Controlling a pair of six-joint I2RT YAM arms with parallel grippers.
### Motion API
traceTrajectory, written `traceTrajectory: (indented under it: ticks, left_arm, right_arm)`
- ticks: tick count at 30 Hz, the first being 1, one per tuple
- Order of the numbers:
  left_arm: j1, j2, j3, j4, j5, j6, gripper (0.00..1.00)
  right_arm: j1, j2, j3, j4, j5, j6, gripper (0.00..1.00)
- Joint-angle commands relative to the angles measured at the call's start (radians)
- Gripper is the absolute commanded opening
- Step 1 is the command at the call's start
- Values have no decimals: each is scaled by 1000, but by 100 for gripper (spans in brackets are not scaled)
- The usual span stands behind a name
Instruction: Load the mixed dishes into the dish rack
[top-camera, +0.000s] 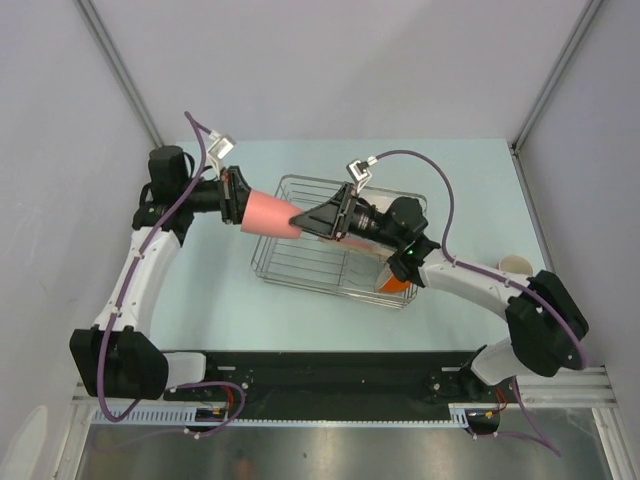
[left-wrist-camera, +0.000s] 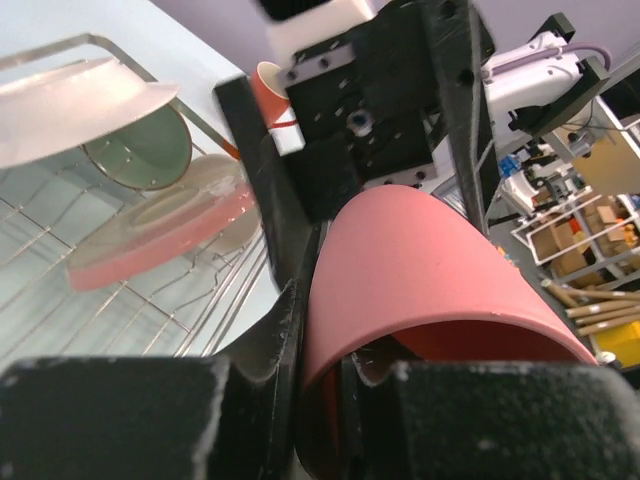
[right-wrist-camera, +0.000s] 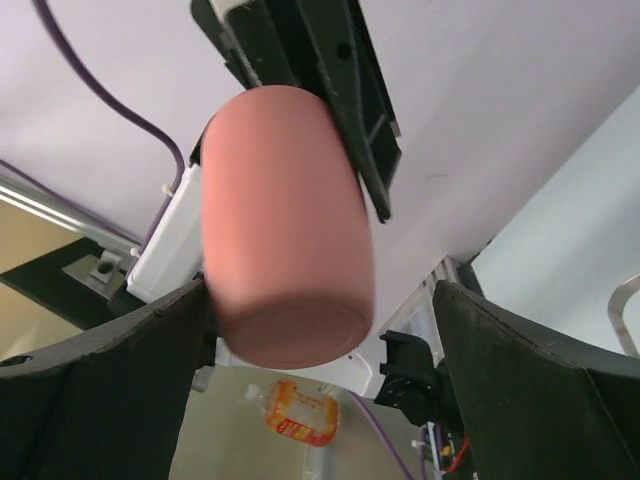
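My left gripper (top-camera: 238, 197) is shut on the rim of the coral-pink cup (top-camera: 266, 213), one finger inside and one outside, as the left wrist view (left-wrist-camera: 320, 350) shows. It holds the cup (left-wrist-camera: 430, 270) on its side above the left end of the dish rack (top-camera: 330, 255). My right gripper (top-camera: 303, 220) is open, its fingers either side of the cup's base (right-wrist-camera: 285, 230); a gap shows by the right finger (right-wrist-camera: 540, 380). In the rack (left-wrist-camera: 150, 300) stand a pale green bowl (left-wrist-camera: 140, 150), two pinkish-white plates (left-wrist-camera: 80, 100) and an orange bowl (top-camera: 397, 283).
An orange cup with a cream inside (top-camera: 515, 265) stands on the pale table at the right, beside my right arm. Grey walls close in the table on the left, back and right. The arm bases sit on a black rail at the near edge.
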Motion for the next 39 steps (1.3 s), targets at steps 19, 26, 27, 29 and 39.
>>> traceTrajectory:
  ticks: [19, 26, 27, 29, 39]
  left_arm:
    - [-66, 0, -44, 78, -82, 63, 1]
    - [-34, 71, 85, -294, -187, 361, 86]
    - [-19, 72, 89, -310, -184, 375, 92]
    - [39, 69, 85, -310, -182, 375, 99]
    - [131, 11, -133, -207, -455, 510, 100]
  right_arm:
    - [36, 104, -4, 339, 54, 178, 61]
    - [-40, 19, 2, 88, 11, 23, 0]
    - [-49, -48, 12, 0, 19, -48, 0]
    - [-71, -104, 105, -342, 64, -196, 0]
    - [-31, 156, 793, -1303, 474, -787, 0]
